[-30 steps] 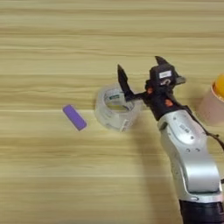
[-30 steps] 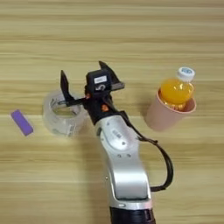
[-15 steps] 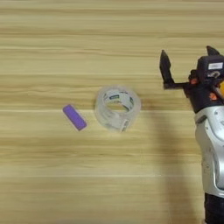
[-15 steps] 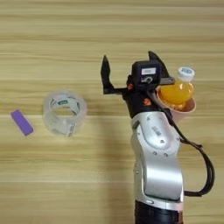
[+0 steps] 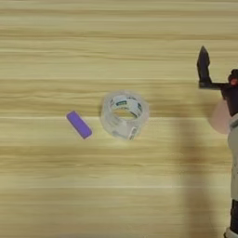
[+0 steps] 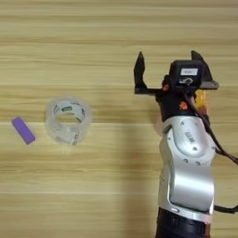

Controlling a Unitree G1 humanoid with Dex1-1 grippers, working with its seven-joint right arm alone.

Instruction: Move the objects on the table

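Note:
The small purple bar lies flat on the wooden table, left of the middle. My right gripper is open, its two black fingers spread wide, with nothing between them. It hovers over the spot where the orange container stands, and only a sliver of orange shows behind the wrist. The container's cap and label are hidden. One black finger shows at the right edge of the left eye view.
A clear roll of tape lies just right of the purple bar, apart from it. A bit of the pink cup peeks out beside the arm. My silver forearm rises from the bottom edge.
My open gripper has swung right, from the tape roll to above the cup with the orange container. The tape roll and purple bar lie where they were.

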